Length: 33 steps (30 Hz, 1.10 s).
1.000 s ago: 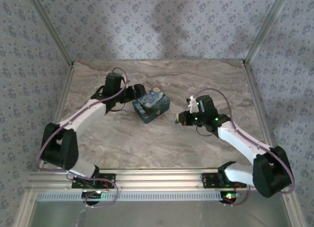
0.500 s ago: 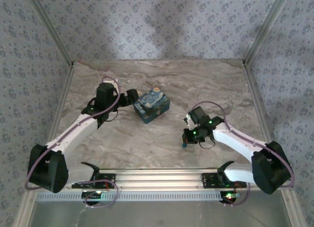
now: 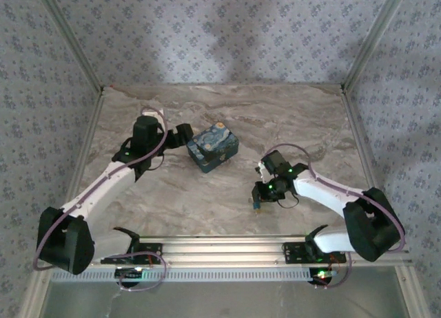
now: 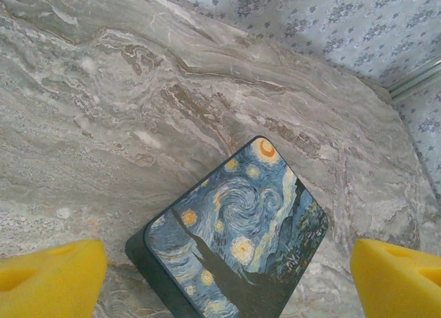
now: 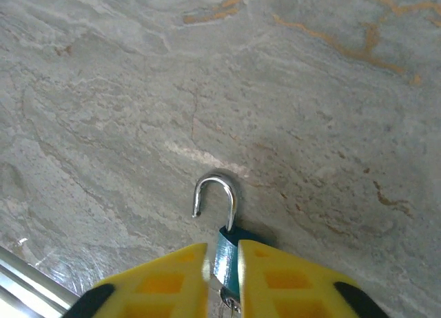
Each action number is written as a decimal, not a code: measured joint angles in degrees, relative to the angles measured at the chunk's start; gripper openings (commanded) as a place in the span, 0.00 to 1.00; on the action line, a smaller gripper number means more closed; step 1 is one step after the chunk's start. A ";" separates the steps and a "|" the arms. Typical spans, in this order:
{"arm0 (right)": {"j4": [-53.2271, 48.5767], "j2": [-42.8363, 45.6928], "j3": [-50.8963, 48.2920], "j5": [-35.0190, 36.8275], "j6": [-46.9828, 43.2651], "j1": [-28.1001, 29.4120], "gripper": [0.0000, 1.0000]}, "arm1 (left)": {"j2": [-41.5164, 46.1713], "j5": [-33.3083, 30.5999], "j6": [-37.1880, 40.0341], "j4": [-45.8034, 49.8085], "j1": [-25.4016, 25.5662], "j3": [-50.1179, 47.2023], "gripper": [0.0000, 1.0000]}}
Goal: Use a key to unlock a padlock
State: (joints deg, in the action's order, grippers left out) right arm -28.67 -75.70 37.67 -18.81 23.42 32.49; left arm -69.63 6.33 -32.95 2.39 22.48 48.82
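The padlock (image 5: 226, 252) (shackle sprung) is seen between right end effector (image 5: 224, 251) pads near the counter (image 5: 310, 91) front edge; grip undetermined. Meanwhile, the left end effector (image 4: 224, 273) is released.

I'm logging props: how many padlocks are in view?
1. The padlock, shackle open, is between the fingers of the right gripper, near the table's front edge. Others could be hidden inside the blue box.

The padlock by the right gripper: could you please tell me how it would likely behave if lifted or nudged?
The padlock looks metal, so probably rigid and heavy for its size. Its shackle stands open, so it may swing or snag. The smooth marble table would likely let it slide.
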 measured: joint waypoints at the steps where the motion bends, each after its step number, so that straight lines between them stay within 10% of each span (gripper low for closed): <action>1: 0.13 0.31 0.00 0.04 -0.15 -0.13 0.28 | 0.26 -0.04 0.20 0.00 0.00 0.00 0.93; 21: 14.45 22.45 -1.29 20.48 -10.08 -18.67 1.00 | 18.62 -17.81 13.51 -5.70 -4.63 -9.84 0.96; 33: 41.75 16.79 -16.46 28.46 -18.01 -34.34 1.00 | 20.57 -25.20 21.64 -12.57 -11.17 -20.39 0.98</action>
State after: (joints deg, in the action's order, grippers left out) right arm 13.08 -58.92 21.21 9.65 5.41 -1.85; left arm -49.06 -18.87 -11.31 -10.17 11.31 28.42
